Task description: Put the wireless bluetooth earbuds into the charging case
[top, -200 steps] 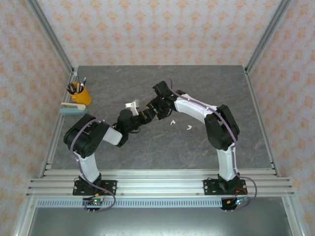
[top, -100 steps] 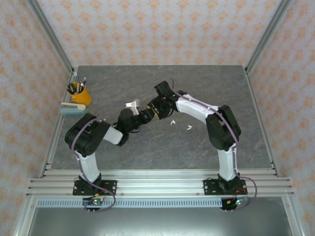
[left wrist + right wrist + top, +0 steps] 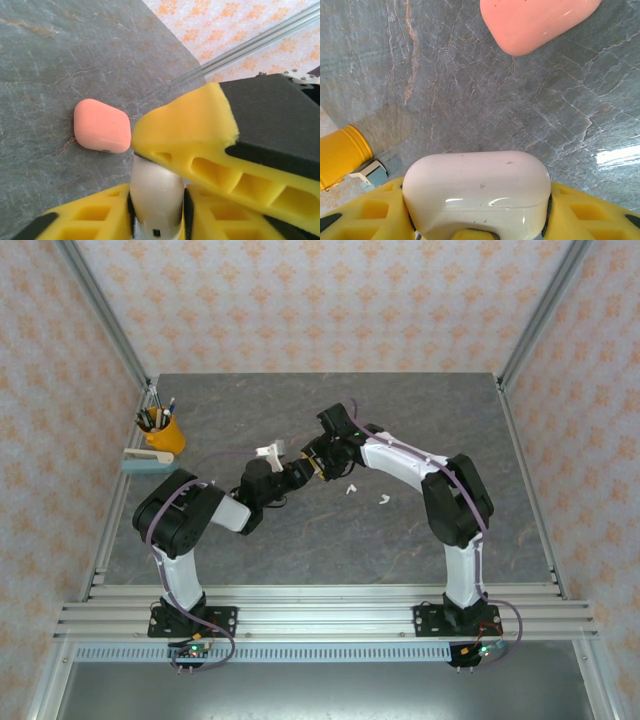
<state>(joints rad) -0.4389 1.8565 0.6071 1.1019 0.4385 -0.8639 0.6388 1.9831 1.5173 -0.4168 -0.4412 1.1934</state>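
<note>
Right wrist view: white case point(image 3: 475, 185) shared between two claws.
Right claw point(image 3: 476, 205) and left claw point(image 3: 157, 197) both clamp it over the table point(image 3: 420, 420); white earbuds point(image 3: 350, 489) lie on the table nearby.

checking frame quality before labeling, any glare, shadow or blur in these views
Right wrist: glare streaks on the white case, a bright patch on the table at right. Left wrist: pink case sharp, soft shadow at its left. Top: even light.
</note>
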